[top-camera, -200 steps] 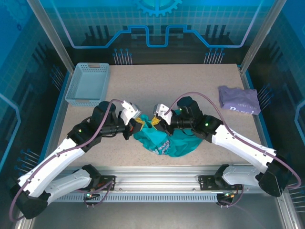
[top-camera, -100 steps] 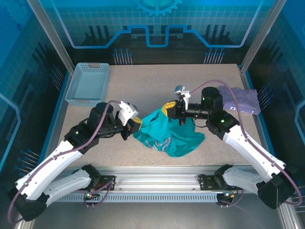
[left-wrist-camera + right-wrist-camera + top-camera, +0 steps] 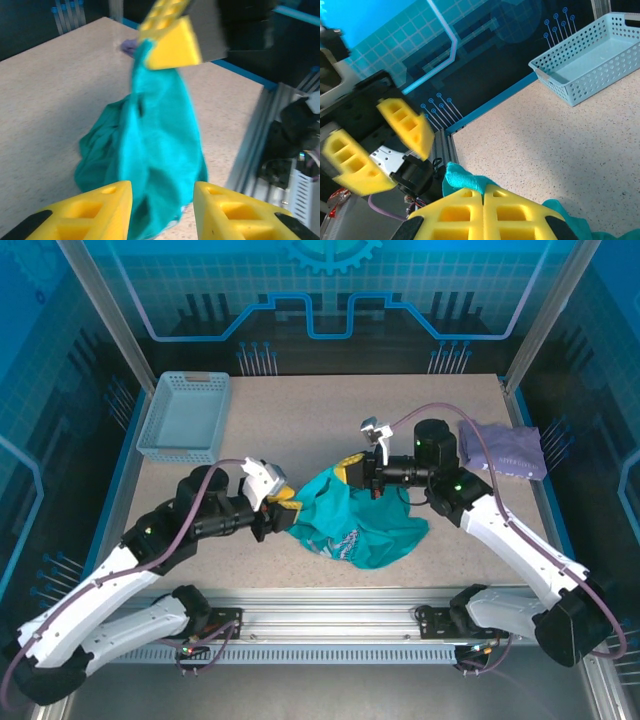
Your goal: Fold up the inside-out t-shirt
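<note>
from the right wrist, the left gripper (image 3: 400,162) is seen parted, empty; ahead of it, the t-shirt (image 3: 160,150) is pinched in the closed right gripper (image 3: 483,194).

Bare table (image 3: 330,410) lay open beyond the bunched t-shirt (image 3: 355,530), between a basket (image 3: 185,418) at far left and a purple garment (image 3: 503,448) at far right.
</note>
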Robot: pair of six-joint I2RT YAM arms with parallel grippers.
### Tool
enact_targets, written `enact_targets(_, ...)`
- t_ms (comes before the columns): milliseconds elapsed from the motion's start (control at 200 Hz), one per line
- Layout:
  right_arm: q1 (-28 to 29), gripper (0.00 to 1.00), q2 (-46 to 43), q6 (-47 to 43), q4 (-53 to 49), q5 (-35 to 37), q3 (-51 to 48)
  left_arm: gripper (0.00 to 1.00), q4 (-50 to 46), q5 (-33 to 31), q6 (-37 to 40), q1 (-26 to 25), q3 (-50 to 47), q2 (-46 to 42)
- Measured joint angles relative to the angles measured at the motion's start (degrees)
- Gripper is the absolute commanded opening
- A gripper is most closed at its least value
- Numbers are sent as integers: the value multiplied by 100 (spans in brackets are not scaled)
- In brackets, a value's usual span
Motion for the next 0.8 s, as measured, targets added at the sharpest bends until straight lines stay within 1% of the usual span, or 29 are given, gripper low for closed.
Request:
enact_targets(85,2,0,33,31,-2,15,15,39,-57,4,-101,-345,275,387)
enact_targets(145,0,0,46,44,-2,24,39,39,-138,-2,-212,-485,452,726)
enact_targets(240,0,0,46,59,0,42,57,44,-260,-162,-417,-525,586,1217)
enact_targets(350,0,0,46,59,-2,46,63,46,-450,-455,-610,-522,597,1578)
enact_targets(560,-2,0,46,57,-2,87,70,49,-608,-717,-885,-481,619,1676)
enact_targets(800,-2,0,46,57,-2,107,70,51,-522,-804,-1198,-280,634,1676)
